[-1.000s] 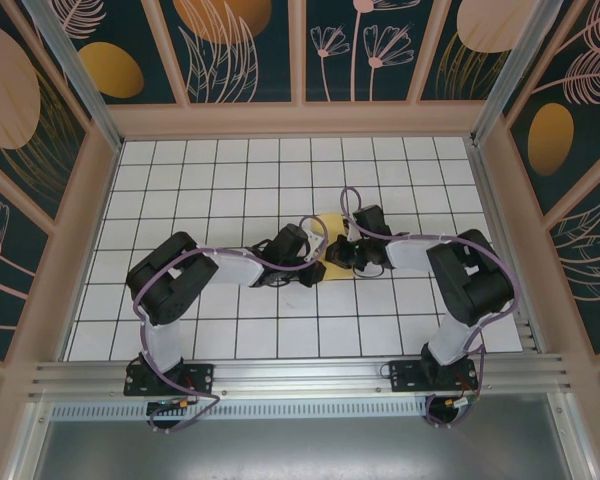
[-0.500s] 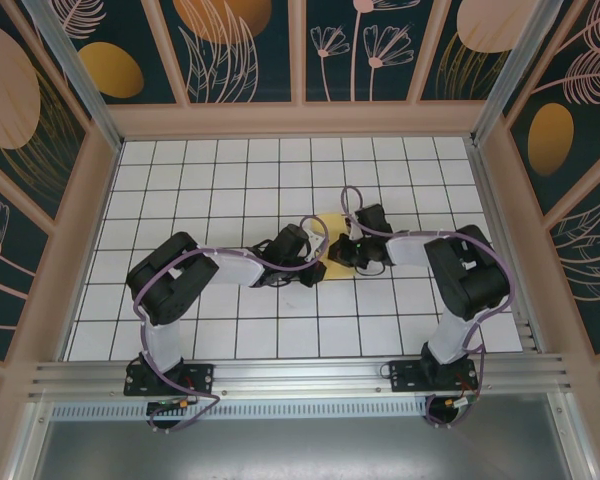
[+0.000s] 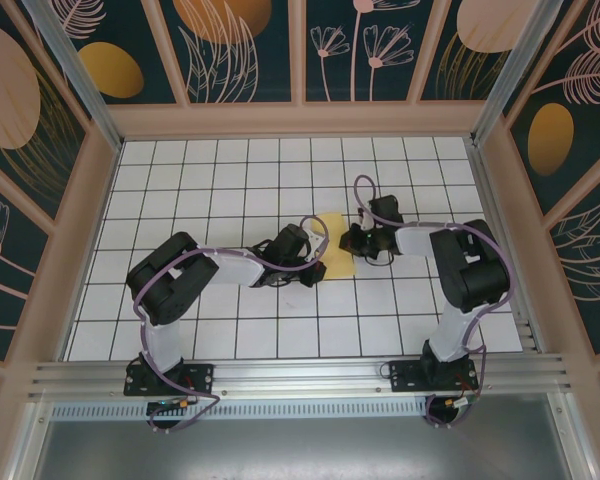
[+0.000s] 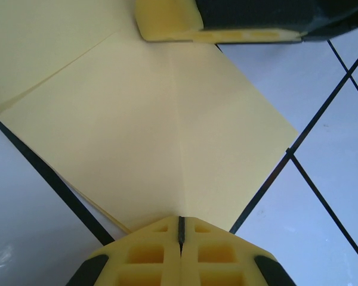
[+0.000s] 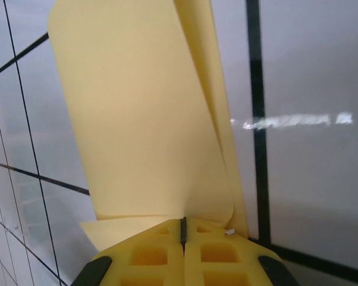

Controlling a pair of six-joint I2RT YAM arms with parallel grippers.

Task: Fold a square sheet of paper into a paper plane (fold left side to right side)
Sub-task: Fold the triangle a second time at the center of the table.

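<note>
The square sheet of paper [image 3: 336, 258] is laid on the white table [image 3: 230, 180] between the 2 grippers. The left gripper [image 4: 181, 220] is shut and seems pressed down on it. 1 edge is pinched in the shut right gripper [image 5: 183, 221] and curled up. That edge should be carried across slowly and lined up before being pressed flat.

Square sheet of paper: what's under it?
The square sheet of paper lies on the white tiled table; another paper layer peeks out along one edge. Tiles directly beneath are covered.
</note>
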